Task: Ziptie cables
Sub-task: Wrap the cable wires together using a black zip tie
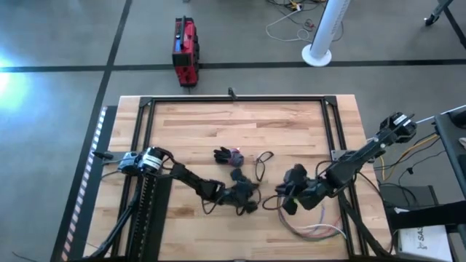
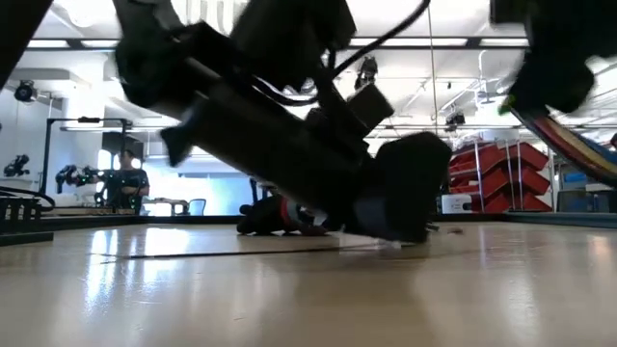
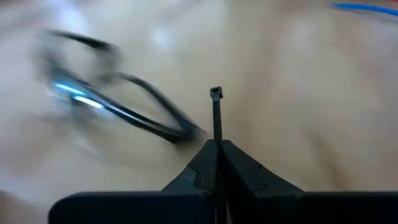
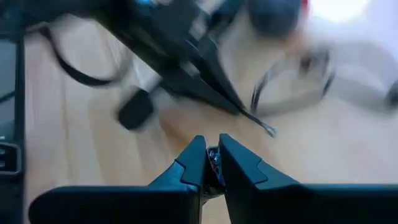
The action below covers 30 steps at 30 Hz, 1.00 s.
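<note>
Table: a light wooden butcher-block table (image 1: 218, 120) with a black metal frame stood on a grey floor.
Left arm: it reached from the table's left edge toward the middle, low over the wood.
Left gripper: the left gripper (image 3: 217, 149) lay near the table's centre, toward the near edge; its two dark fingers (image 3: 245, 171) were pressed together, pinching the strap between them.
Ziptie: the thin, straight, dark plastic ziptie (image 3: 216, 115) stood out past the left fingertips, its small square head at the free end. In the right wrist view the same strap (image 4: 258, 124) stuck out of the left gripper's tips, pointing toward the right gripper.
Right arm: it came in from the table's right edge, angled down toward the centre.
Right gripper: the right gripper (image 4: 211, 158) sat just right of the left one, close but apart from it; its fingers (image 4: 242, 168) were nearly closed, with the loose bundle of wires between them.
Cables: the loose bundle of thin grey, white and pinkish wires (image 1: 317, 231) was held up off the wood by the right gripper, trailing to its right.
Glasses: a pair of clear glasses with a black frame lay on the table just beyond the two grippers.
Small dark objects: a few small dark pieces (image 1: 229, 155) rested left of those glasses.
Red box: a red and black case (image 1: 184, 51) sat on the floor beyond the far edge.
White post: a white post on a round base (image 1: 320, 44) stood on the floor at far right.
</note>
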Each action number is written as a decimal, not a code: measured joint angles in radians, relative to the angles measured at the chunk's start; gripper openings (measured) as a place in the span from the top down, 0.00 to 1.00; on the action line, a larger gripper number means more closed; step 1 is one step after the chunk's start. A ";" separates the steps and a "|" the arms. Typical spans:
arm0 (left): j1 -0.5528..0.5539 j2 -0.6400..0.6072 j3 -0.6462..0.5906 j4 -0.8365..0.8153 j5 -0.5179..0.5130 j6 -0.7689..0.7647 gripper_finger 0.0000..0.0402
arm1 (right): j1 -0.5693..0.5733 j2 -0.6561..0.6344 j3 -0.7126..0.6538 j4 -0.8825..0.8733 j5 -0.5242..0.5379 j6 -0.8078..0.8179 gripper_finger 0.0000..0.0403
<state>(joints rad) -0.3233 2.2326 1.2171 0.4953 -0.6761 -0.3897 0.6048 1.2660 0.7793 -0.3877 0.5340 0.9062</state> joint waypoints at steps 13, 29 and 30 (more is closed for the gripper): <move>0.013 -0.022 -0.004 0.006 -0.072 0.029 1.00 | 0.013 0.040 0.128 0.060 0.282 -0.555 0.96; -0.009 -0.021 -0.004 0.034 0.051 0.137 1.00 | 0.009 0.154 0.123 0.423 0.153 -0.898 0.96; -0.009 -0.021 -0.004 0.034 0.062 0.133 1.00 | 0.008 0.159 0.123 0.433 0.148 -0.903 0.96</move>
<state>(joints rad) -0.3328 2.2116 1.2129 0.5293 -0.6142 -0.2566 0.6132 1.4250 0.9020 0.0456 0.6815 0.0036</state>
